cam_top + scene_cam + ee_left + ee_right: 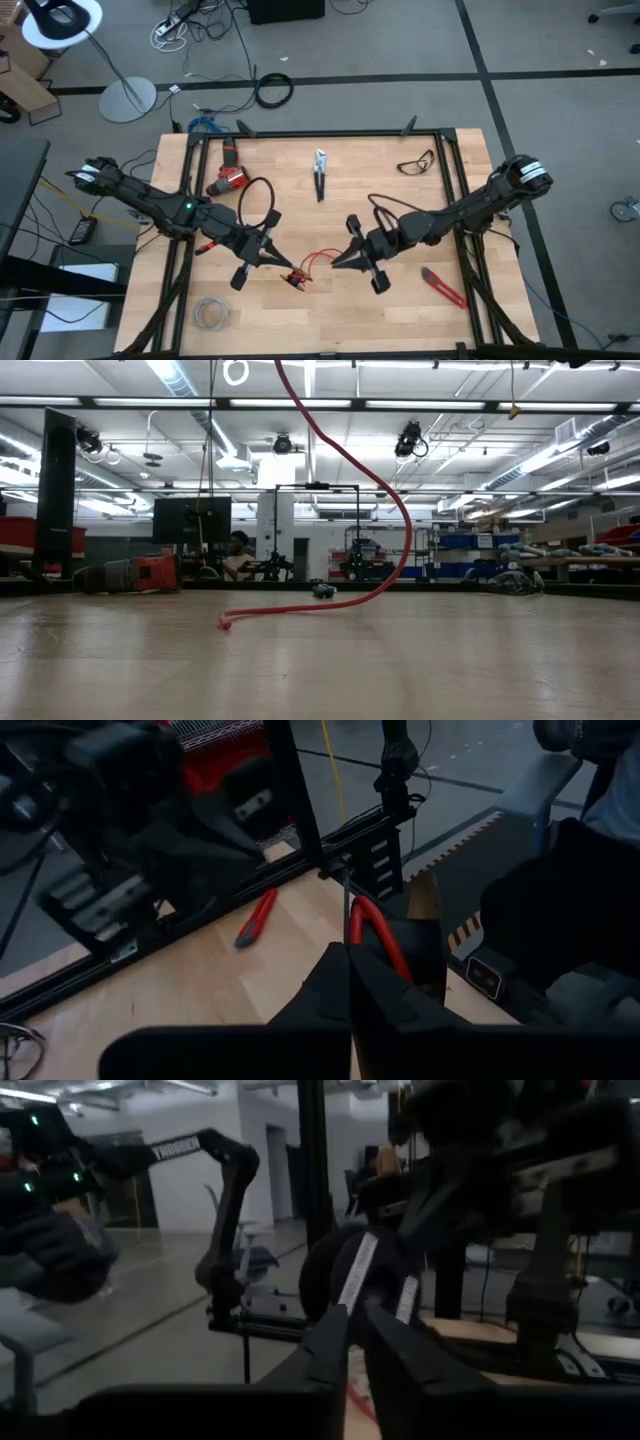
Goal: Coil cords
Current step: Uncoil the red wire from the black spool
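One red cord [318,262] (looped), two claws [283,262] flanking.

A thin red flexible wire [318,260] hangs from the left gripper [285,262] over the wooden table, between the two grippers. A coiled grey wire bundle [211,314] sits near the front left; what may be a red-handled cutter [442,287] lies front right.

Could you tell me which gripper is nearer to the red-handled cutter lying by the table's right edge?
Right. The right gripper sits just left of the cutter; the left gripper is farther left, beyond the red wire.
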Robot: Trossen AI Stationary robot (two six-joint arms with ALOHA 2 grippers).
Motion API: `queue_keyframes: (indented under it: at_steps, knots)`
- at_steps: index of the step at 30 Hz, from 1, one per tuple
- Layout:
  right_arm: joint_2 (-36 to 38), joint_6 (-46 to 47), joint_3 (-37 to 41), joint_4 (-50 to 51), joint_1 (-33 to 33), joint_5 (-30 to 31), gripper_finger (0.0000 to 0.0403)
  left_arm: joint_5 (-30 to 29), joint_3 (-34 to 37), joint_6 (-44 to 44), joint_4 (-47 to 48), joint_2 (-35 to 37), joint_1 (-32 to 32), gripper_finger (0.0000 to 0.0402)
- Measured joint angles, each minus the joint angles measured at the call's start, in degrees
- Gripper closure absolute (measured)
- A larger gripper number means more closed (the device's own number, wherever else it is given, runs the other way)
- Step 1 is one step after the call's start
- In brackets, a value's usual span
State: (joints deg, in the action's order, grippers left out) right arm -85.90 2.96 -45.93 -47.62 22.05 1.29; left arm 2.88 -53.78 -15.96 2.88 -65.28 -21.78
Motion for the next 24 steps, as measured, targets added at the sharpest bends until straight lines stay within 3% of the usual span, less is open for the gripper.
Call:
queue_keyframes:
  at_steps: [9, 13, 17, 24]
  knots:
    - [-8.5, -5.9, -6.9, 0.4, 4.0, 12.6, 0.0232, -0.7, 0.0, -2.1, -0.1, 0.0, 0.0, 0.0401]
    - [-10.1, -9.3, -8.8, 1.7, 4.9, 17.1, 0.0194, -0.8, 0.0, -1.9, 0.6, 0.0, 0.0, 0.0401]
    - [-10.7, -9.0, -10.5, 5.4, 5.2, 18.6, 0.0195, -1.2, 0.0, -1.8, 1.5, 0.0, 0.0, 0.0401]
    - [-10.6, -11.6, -11.7, 7.4, 7.1, 20.5, 0.0251, -5.5, 0.0, -1.8, 2.0, 0.0, 0.0, 0.0401]
